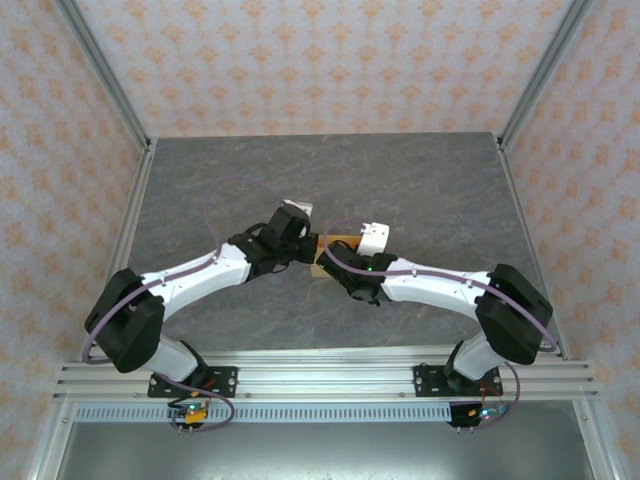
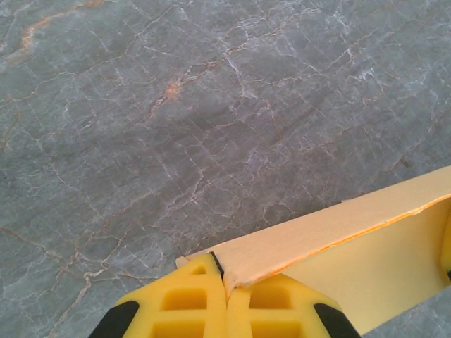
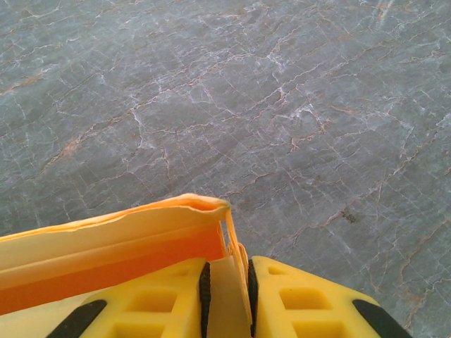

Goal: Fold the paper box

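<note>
Thin cardboard: the paper box (image 2: 331, 229) looks light and crease-prone, so grip near its folds. Your left hand (image 2: 225, 285) and right hand (image 3: 227, 282) each pinch one end.

One paper box (image 1: 335, 243), two arms (image 1: 190, 275) (image 1: 440, 285), four yellow fingers (image 2: 183, 303), one grey table (image 1: 300, 180).

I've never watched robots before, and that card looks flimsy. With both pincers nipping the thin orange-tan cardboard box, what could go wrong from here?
Two things, possibly. The left pincer is shut on just a corner of the light orange-tan thin cardboard box, so the card might slip free if that arm moves. The right pincer is shut on only a thin edge of it. If the two arms pull apart or twist unevenly, the card could tear or crease in the wrong place.
</note>
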Controlling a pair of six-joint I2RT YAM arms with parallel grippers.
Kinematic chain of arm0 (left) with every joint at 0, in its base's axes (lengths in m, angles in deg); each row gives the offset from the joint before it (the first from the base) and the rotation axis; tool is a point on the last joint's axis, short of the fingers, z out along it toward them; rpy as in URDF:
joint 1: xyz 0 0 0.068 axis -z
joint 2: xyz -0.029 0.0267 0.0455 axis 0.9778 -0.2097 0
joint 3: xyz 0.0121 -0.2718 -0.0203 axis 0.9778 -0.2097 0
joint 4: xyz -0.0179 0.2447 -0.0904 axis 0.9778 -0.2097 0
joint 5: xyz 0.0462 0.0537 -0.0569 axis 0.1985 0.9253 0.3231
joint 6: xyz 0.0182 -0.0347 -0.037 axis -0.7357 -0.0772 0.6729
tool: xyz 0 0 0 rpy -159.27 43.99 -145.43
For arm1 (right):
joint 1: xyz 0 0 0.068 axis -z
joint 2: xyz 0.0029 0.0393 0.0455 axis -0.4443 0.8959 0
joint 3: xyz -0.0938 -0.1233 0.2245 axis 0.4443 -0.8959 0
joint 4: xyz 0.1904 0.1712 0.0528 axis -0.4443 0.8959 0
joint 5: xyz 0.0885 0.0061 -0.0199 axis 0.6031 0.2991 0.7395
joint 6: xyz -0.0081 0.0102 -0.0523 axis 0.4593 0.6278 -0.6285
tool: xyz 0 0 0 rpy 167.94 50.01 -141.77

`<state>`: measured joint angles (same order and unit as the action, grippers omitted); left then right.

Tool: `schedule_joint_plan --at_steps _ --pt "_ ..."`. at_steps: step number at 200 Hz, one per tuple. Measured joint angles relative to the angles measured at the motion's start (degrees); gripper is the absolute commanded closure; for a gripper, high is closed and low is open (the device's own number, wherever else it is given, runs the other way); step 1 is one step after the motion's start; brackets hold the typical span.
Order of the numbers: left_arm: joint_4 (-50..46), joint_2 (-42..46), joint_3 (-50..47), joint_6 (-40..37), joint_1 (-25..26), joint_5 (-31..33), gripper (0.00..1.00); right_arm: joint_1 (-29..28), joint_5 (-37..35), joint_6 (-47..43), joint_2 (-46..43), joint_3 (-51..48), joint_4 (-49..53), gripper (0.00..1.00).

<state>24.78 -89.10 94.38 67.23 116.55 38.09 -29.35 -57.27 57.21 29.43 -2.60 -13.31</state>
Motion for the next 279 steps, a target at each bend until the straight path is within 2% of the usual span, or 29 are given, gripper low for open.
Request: schedule_joint_plan --at_steps 41,148,212,279 --pt "-7.4 -2.4 5.6 1.2 0.4 1.4 1.0 0.0 -0.1 1.4 0.0 0.0 0.1 0.77" --pt "-8.3 -3.0 5.9 9.6 1.2 1.9 1.0 0.0 -0.2 3.5 -0.2 0.0 0.5 0.77" --pt "-4.9 -1.8 2.8 11.7 4.4 7.5 1.0 0.0 -0.1 4.1 -0.5 -0.3 0.9 0.77" --pt "-1.7 -0.4 -1.0 11.8 9.8 16.7 1.0 0.0 0.0 4.3 -2.0 -1.7 0.5 0.75"
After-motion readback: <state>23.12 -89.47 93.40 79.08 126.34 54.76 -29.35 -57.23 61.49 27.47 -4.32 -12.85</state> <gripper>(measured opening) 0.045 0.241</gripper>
